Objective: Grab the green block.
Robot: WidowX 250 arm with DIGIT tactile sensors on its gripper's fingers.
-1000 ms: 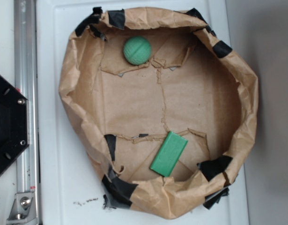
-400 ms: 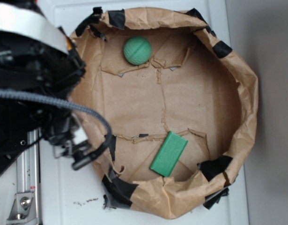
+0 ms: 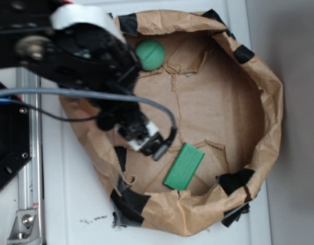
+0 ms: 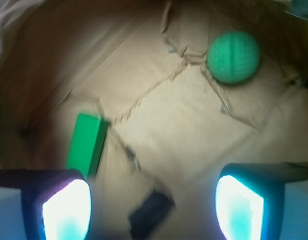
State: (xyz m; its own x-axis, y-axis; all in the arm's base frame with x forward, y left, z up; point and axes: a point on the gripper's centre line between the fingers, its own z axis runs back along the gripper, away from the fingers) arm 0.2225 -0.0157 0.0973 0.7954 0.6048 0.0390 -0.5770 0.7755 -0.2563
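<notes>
- The brown paper basin [image 3: 271, 109], its crumpled rim patched with black tape, sits on the white surface [image 3: 70, 204]; everything below is placed against it.
- The green block [image 3: 184, 167] lies flat on the basin's paper floor, close to the near wall, slanted, not touching the rim.
- The pincer [image 3: 149, 144] hangs over the basin's left inner part, above the floor, with the arm reaching in across the left rim.
- The block is just beside the pincer, on its lower right in the exterior view, and apart from it: no finger touches it.
- In the wrist view the pincer [image 4: 154, 205] stands wide open and empty, its two fingers [image 4: 66, 207] spread at the bottom edge; the green block [image 4: 86, 145] shows above the left finger, off to that side rather than between the two.
- The green ball [image 3: 149, 54] rests near the basin's far wall, well apart from the block; in the wrist view the ball [image 4: 234, 57] is at upper right.
</notes>
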